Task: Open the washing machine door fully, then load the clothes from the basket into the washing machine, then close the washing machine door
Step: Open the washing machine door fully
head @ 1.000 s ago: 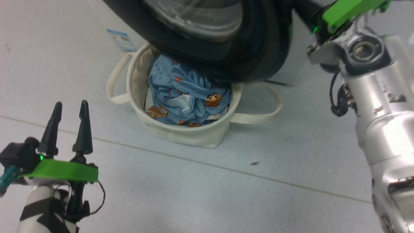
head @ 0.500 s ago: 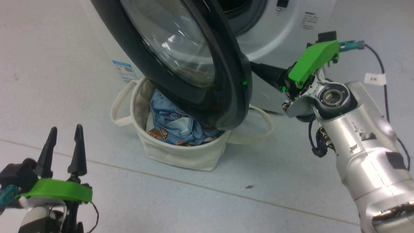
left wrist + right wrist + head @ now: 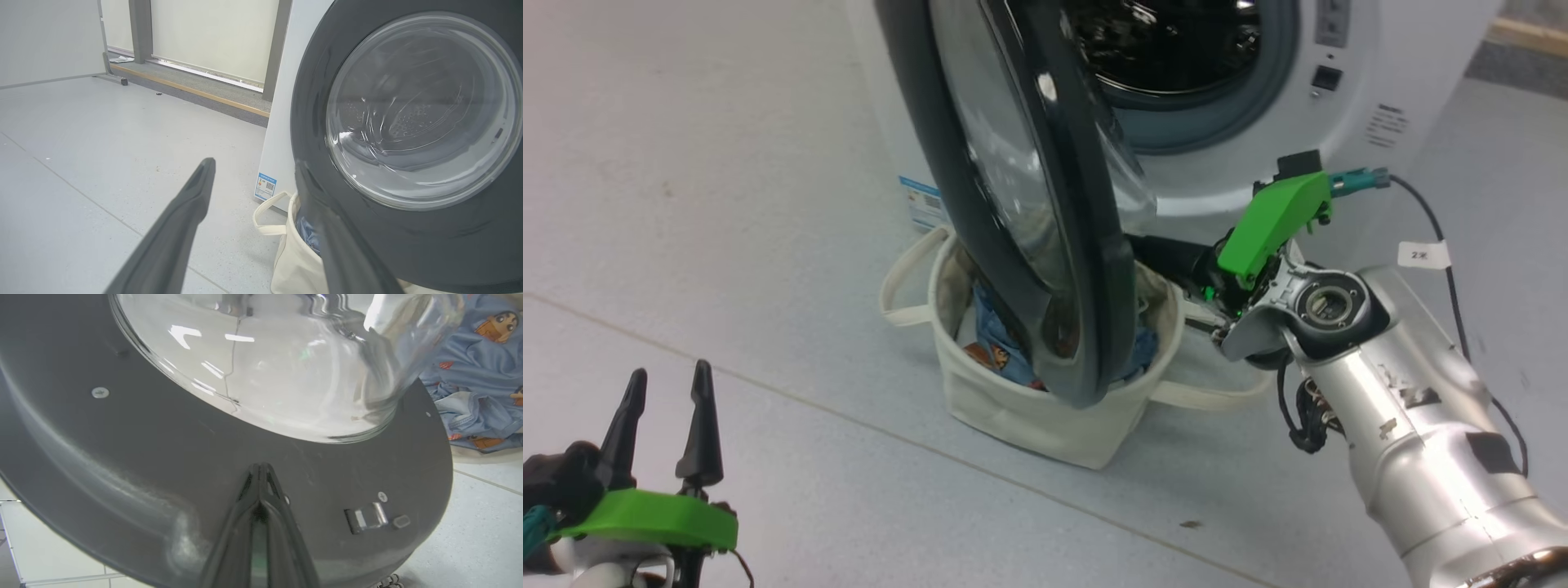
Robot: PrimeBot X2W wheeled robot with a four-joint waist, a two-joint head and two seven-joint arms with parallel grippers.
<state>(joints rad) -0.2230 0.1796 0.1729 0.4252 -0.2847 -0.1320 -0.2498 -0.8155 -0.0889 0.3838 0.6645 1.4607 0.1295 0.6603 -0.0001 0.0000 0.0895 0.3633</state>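
Note:
The washing machine (image 3: pixel 1380 73) stands at the top with its steel drum (image 3: pixel 1168 41) exposed. Its door (image 3: pixel 1045 204) hangs partly open, seen nearly edge-on above the basket (image 3: pixel 1029 416). The clothes (image 3: pixel 992 335) lie in the basket, mostly hidden behind the door. My right gripper (image 3: pixel 1143 249) is shut with nothing in it. Its tips (image 3: pixel 260 467) rest against the door's dark inner rim (image 3: pixel 122 449), just below the glass bowl. Blue printed clothes (image 3: pixel 482 375) show past the door's edge. My left gripper (image 3: pixel 668 374) is open and empty at the lower left, well away from the basket. The left wrist view has the door's outer face (image 3: pixel 408 237).
A blue sticker (image 3: pixel 923 204) marks the machine's side near the floor. A dark cable (image 3: pixel 1454 269) trails from my right wrist past the machine's front. The basket's loop handles (image 3: pixel 903 286) stick out sideways. Grey floor spreads to the left, with a wall and a raised sill (image 3: pixel 196 92) further off.
The head camera has tilted up, bringing the drum into view. The door has swung wider, from face-on to nearly edge-on, with my shut right gripper following behind it. The left gripper stays open.

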